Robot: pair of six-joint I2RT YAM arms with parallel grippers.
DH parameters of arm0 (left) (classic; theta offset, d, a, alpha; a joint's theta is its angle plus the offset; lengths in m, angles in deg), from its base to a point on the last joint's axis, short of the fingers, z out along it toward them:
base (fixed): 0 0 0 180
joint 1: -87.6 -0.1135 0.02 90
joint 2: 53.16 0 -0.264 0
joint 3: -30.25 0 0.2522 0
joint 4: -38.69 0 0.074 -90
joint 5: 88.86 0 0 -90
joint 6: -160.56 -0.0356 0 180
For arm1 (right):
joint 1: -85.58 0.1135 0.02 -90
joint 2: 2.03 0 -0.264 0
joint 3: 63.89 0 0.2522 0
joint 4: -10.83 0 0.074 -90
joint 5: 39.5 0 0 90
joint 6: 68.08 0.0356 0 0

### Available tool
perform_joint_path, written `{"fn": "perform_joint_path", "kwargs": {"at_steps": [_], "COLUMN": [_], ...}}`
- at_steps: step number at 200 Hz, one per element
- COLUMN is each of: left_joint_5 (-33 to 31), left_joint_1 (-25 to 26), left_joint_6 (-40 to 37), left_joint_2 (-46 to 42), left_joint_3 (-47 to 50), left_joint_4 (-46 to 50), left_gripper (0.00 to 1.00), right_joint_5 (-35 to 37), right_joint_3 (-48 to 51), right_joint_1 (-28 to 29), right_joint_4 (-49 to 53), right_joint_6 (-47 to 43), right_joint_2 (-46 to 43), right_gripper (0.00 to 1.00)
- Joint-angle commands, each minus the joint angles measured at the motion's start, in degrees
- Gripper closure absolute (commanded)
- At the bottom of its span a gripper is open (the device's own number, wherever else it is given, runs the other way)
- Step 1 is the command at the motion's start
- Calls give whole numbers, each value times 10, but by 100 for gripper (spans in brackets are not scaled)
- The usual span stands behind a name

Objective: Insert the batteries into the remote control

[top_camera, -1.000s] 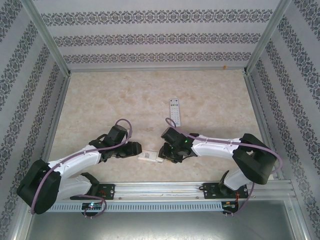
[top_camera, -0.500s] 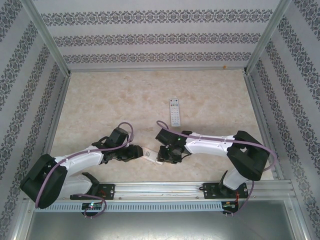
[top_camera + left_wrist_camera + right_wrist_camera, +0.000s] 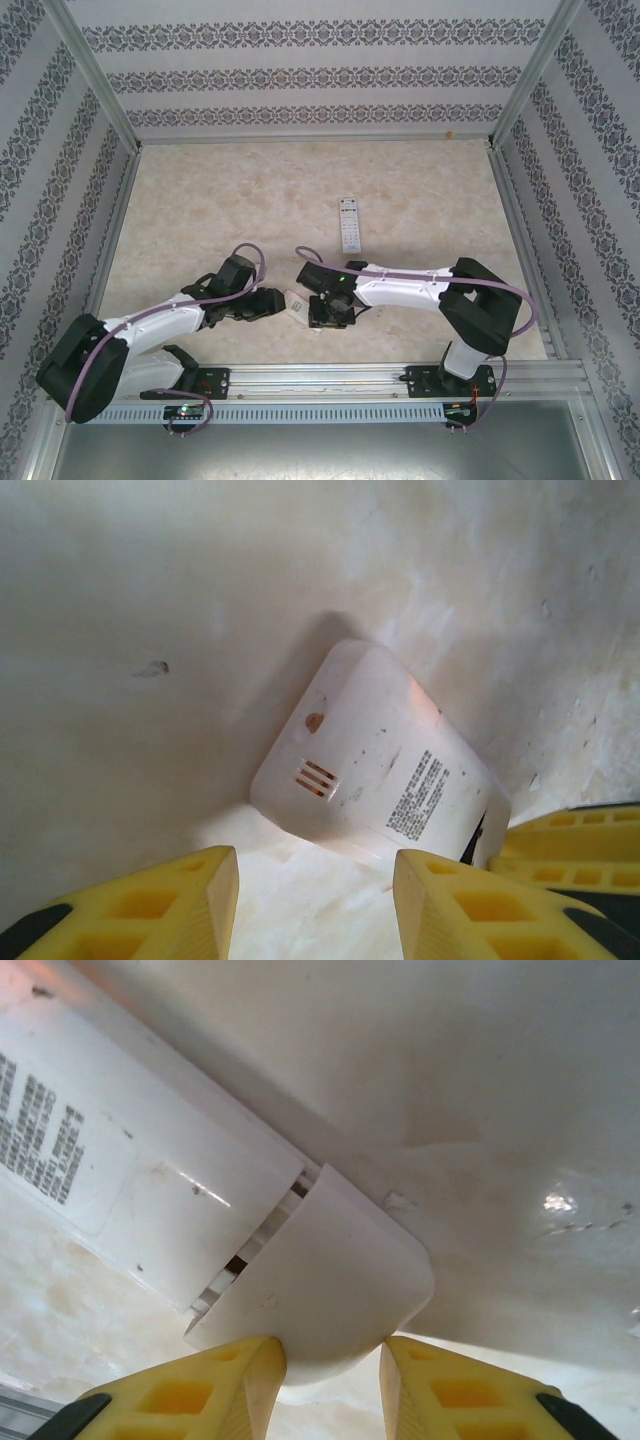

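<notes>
My right claw (image 3: 332,1360) is closed most of the way and pinches the rounded end of the back cover (image 3: 320,1260) of the white remote (image 3: 380,760). The cover sits a little off the body, with a dark gap along the seam. My left claw (image 3: 313,880) stands partly open with nothing between its yellow fingers (image 3: 190,905). The remote's long edge lies just past their tips, and I cannot tell whether they touch it. The remote is back side up, its printed label and three small slots showing, tilted, with a shadow on the table (image 3: 220,200) beneath it. From above it sits between my two claws, near the front edge of the table at the middle. A second remote (image 3: 349,224) lies buttons up farther back, well apart from both claws.
</notes>
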Motion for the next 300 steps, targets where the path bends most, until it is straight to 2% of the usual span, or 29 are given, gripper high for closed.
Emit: {"fn": "perform_joint_path", "kwargs": {"at_steps": [1,32,57,96,136,150,168,216,235,258,279,291,300], "left_joint_5": [-59,-78,-76,-65,-8,17,42,-1,-9,-10,-19,-31,-42], "left_joint_1": [6,-4,-14,-17,-17,-17,-15,2,11,15,18,18,18], "left_joint_6": [8,0,-8,4,-73,-80,-49,17,23,31,28,23,23], "left_joint_2": [-32,-12,35,66,106,117,111,49,39,38,34,29,23], "left_joint_3": [-25,-57,-89,-100,-110,-107,-81,-41,-37,-35,-40,-43,-44], "left_joint_4": [46,56,66,65,121,130,103,122,130,126,136,144,149], "left_gripper": [55,47,40,37,30,34,41,55,57,58,58,58,58], "right_joint_5": [-52,-23,53,152,80,63,65,45,53,99,111,101,92], "right_joint_3": [28,16,-4,-9,-20,-26,-29,-36,-27,-16,3,4,0], "right_joint_1": [55,61,37,5,-18,-18,-19,-20,-17,-11,-10,-5,1], "right_joint_4": [24,64,104,118,45,34,25,25,18,25,17,14,14], "right_joint_6": [-33,-55,-61,-121,-182,-190,-204,-211,-213,-250,-296,-322,-337], "right_joint_2": [78,115,90,73,65,57,38,-11,-45,-74,-80,-67,-51], "right_gripper": [63,61,61,61,57,54,50,49,42,33,17,4,2]}}
